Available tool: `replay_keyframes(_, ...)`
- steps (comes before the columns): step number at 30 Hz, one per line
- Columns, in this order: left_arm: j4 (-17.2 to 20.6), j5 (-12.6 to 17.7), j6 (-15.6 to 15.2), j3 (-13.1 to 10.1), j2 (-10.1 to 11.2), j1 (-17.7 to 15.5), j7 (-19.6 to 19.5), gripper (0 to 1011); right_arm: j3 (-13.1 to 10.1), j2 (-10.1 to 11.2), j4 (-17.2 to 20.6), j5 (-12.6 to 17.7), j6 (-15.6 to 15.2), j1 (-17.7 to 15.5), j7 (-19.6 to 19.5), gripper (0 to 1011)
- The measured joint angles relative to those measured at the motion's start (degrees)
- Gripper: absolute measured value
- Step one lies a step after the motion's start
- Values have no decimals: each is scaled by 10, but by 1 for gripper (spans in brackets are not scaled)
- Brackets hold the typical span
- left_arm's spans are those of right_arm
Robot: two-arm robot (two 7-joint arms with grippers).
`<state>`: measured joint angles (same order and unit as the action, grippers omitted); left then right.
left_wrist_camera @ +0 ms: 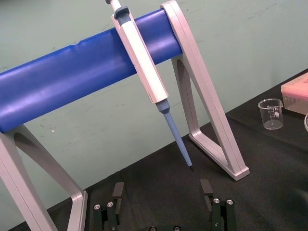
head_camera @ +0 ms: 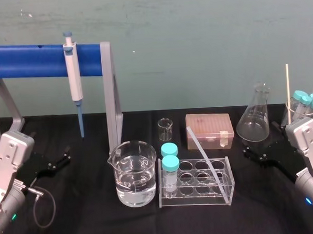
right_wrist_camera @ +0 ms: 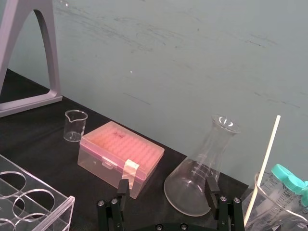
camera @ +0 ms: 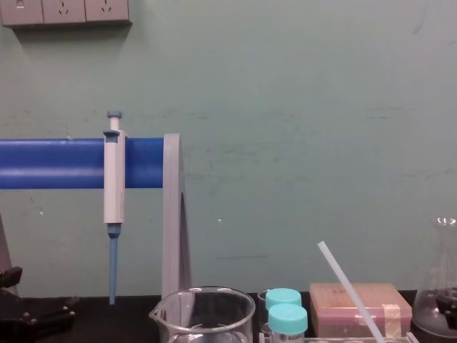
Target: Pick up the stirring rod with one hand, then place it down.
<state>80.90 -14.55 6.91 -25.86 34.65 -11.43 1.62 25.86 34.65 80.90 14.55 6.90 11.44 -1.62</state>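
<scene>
Stirring rod [head_camera: 206,155]: found leaning in the clear tube rack [head_camera: 195,201] at the centre of the black tabletop [head_camera: 88,215]. It is tilted. Its lower end is located at the front right part of the rack and its upper end is raised toward the rear left. In the chest view the rod [camera: 350,289] is seen rising leftward in front of the pink tip box [camera: 360,307]. Whether the lower end sits inside a well cannot be told. The rod is not touched by either pincer.

Left pincer [head_camera: 59,161]: positioned low at the left side of the tabletop, well apart from the rod. In the left wrist view its fingers [left_wrist_camera: 118,190] are seen spread wide, with nothing between them. It is pointed toward the pipette [left_wrist_camera: 144,62], which is hung on the blue bar [left_wrist_camera: 57,86] of the stand.

Right pincer [head_camera: 260,151]: positioned low at the right side of the tabletop, near the conical flask [head_camera: 255,119]. In the right wrist view its fingers [right_wrist_camera: 123,187] are likewise held wide, and nothing is gripped.

Other items noted: two teal-capped tubes [head_camera: 170,163] are stood in the left end of the rack. A large beaker of clear liquid [head_camera: 132,173] is set just beside the rack on its left. A small empty beaker [head_camera: 165,129] is placed behind the rack. A thin pale stick [head_camera: 288,86] is stood upright in a beaker at the far right.
</scene>
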Motion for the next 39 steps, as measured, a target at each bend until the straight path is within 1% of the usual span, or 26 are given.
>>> replay_keyframes(30, 0, 0, 0, 0, 0, 0, 0, 1000, 0, 0, 0, 0, 0, 0, 0, 1000)
replay_keyframes(32, 0, 0, 0, 0, 0, 0, 0, 1000, -5, 0, 0, 2, -1, 0, 3, 1000)
replay_keyframes(34, 0, 0, 0, 0, 0, 0, 0, 1000, -15, 1, 4, 16, -3, 0, 17, 1000)
replay_keyframes(35, 0, 0, 0, 0, 0, 0, 0, 1000, -23, 2, 10, 30, -5, -2, 30, 1000)
replay_keyframes(36, 0, 0, 0, 0, 0, 0, 0, 1000, -23, 2, 10, 30, -5, -2, 30, 1000)
replay_keyframes(37, 0, 0, 0, 0, 0, 0, 0, 1000, -27, 3, 14, 40, -7, -3, 39, 1000)
replay_keyframes(38, 0, 0, 0, 0, 0, 0, 0, 1000, -37, 5, 24, 64, -15, -6, 58, 1000)
replay_keyframes(39, 0, 0, 0, 0, 0, 0, 0, 1000, -43, 6, 30, 76, -20, -7, 69, 1000)
